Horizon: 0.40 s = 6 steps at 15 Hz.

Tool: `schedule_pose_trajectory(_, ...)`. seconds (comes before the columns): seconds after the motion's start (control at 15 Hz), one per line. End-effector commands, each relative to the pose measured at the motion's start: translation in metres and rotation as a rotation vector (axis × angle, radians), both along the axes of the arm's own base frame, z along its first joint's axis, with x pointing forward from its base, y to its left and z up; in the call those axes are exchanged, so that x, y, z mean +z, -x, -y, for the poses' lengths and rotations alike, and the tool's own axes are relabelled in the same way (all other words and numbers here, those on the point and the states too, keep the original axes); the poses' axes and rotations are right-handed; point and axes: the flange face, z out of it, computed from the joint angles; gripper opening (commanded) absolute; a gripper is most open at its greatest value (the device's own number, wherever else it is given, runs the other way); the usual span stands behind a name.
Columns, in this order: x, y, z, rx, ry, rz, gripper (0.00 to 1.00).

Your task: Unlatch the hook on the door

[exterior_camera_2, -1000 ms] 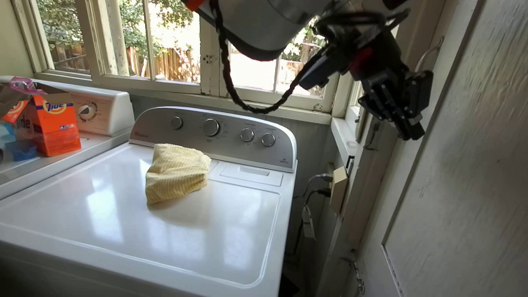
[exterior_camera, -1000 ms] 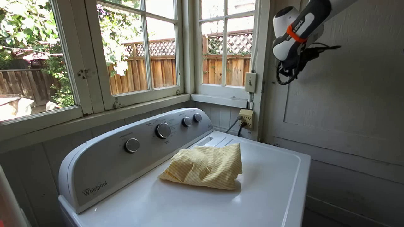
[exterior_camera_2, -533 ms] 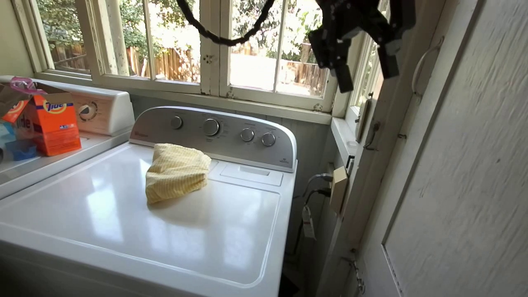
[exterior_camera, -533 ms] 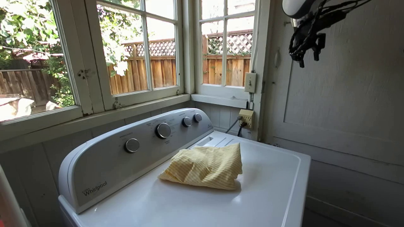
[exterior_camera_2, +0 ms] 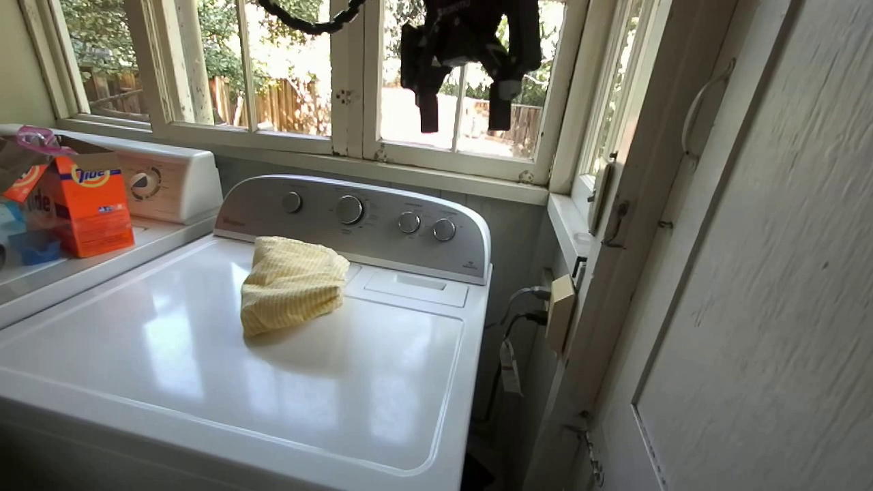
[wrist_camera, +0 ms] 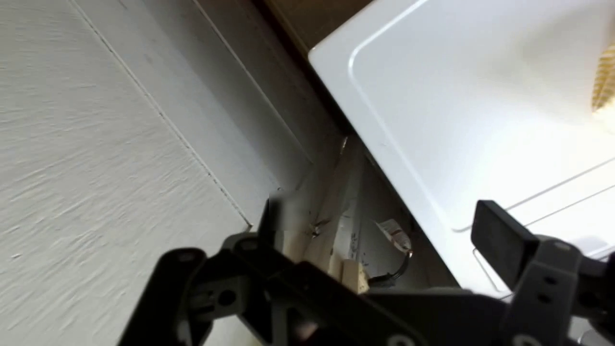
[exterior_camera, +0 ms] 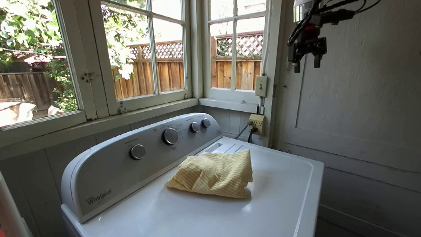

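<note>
The hook (exterior_camera_2: 616,228), a thin dark wire, hangs down from the door frame in an exterior view. It stands apart from the small metal eye (exterior_camera_2: 666,224) on the door's edge. The pale grey-white door (exterior_camera_2: 764,307) fills the right side there, and shows also as the door panel (exterior_camera: 355,105) and on the left of the wrist view (wrist_camera: 96,168). High in front of the windows, away from hook and door, my gripper (exterior_camera_2: 464,124) points down. Its fingers are spread wide with nothing between them, as the wrist view confirms for the gripper (wrist_camera: 379,216).
Below stands a white washer (exterior_camera_2: 382,382) bearing a yellow striped cloth (exterior_camera_2: 293,286). A beige outlet box (exterior_camera_2: 560,310) with plugged cords sits on the wall beside the door frame. A curved handle (exterior_camera_2: 699,109) juts from the door. An orange detergent box (exterior_camera_2: 95,211) is far left.
My gripper has risen and swung away from the door toward the windows. Its fingers, close together near the door a second ago, have spread apart. The hook hangs as before.
</note>
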Motion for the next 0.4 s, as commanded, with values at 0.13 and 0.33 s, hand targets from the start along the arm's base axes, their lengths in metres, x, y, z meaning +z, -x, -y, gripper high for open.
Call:
schedule_pose_trajectory(0.13,-0.0020,-0.0008,-0.0020,0.012,-0.023,-0.004,1.00)
schedule_pose_trajectory(0.33,-0.0021,-0.0003,0.0002,0.012,-0.026,-0.005,1.00)
